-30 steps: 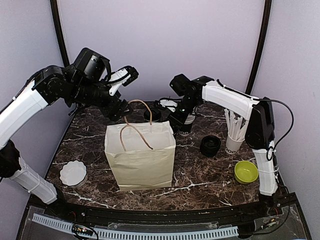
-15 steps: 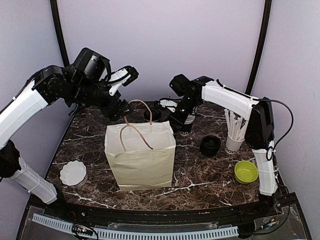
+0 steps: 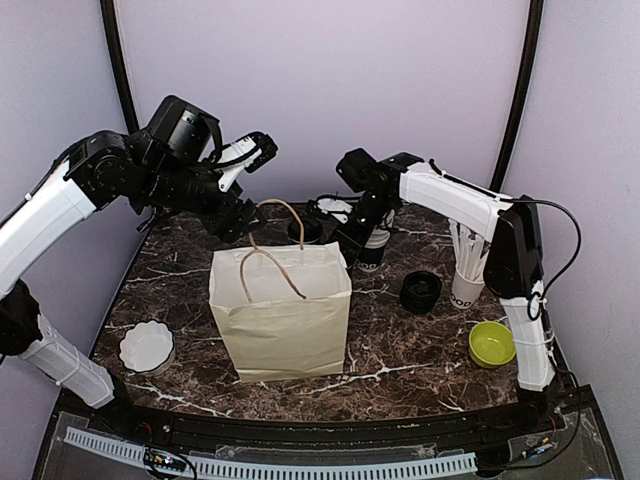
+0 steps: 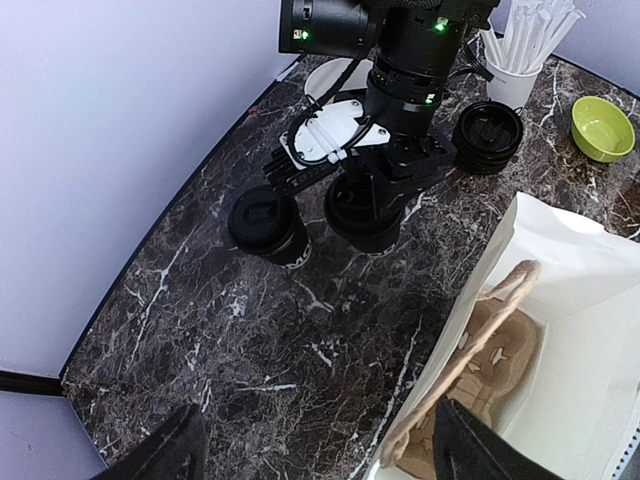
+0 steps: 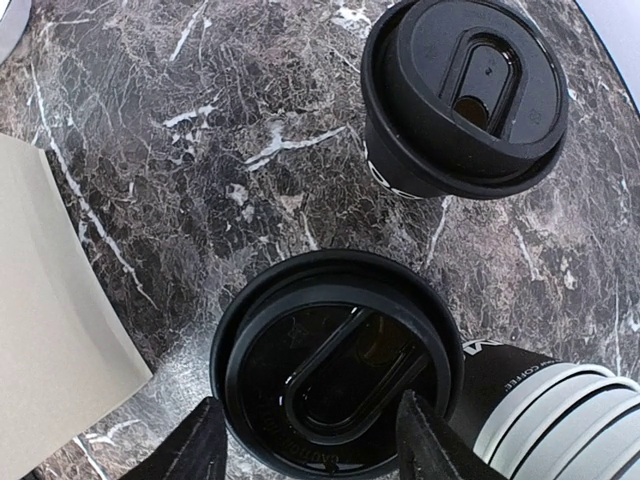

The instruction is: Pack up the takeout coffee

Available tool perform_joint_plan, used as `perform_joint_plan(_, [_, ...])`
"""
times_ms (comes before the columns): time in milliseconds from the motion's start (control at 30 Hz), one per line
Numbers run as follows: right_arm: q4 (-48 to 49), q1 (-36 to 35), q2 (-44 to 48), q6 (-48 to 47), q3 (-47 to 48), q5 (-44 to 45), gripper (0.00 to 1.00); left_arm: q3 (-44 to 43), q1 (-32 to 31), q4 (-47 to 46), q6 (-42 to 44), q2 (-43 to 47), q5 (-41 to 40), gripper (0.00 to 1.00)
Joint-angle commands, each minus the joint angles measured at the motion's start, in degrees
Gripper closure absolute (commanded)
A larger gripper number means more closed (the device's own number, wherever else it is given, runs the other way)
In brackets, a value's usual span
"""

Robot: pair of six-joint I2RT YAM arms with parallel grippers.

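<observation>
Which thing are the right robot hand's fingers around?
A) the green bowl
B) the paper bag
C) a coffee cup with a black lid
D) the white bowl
C: in the right wrist view, the right gripper has one finger on each side of a lidded coffee cup. The green bowl sits far off, near that arm's base.

Coffee cup (image 3: 306, 230) half behind paper bag (image 3: 285, 320)
</observation>
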State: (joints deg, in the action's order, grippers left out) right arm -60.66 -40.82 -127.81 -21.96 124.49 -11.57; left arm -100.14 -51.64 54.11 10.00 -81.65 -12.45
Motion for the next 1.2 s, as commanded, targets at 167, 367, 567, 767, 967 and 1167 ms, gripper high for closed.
perform_joint_plan(167, [0.7,-0.8,10.2,0.4,-7.7,-1.9,0.47,-0.6,0.1,-0.6,-0.1,1.0,0.3,0.2])
perform_joint_plan(367, [1.0,-0.8,17.3,-0.5,-14.8,-3.3,0.48,-0.9,0.2,-1.2,0.6,0.3,-0.1,0.19])
perform_joint_plan(567, [1.4,-0.8,19.3,-2.5,-16.6,-2.8,0.41,-0.8,0.2,-2.1,0.6,-0.2,-0.4,0.19])
perform_joint_plan(767, [0.0,-0.9,10.7,-4.1,-4.1,-1.3,0.25,-0.1,0.2,-2.7,0.7,0.4,0.4,0.18])
perform_joint_plan(967, [-1.3,-1.3,2.1,-5.3,2.7,1.9,0.17,-0.4,0.2,-1.9,0.9,0.7,0.4,0.17])
perform_joint_plan(1167, [-0.8,-1.3,-0.4,-4.3,3.1,3.0,0.17,-0.5,0.2,-1.6,0.7,0.5,0.5,0.16])
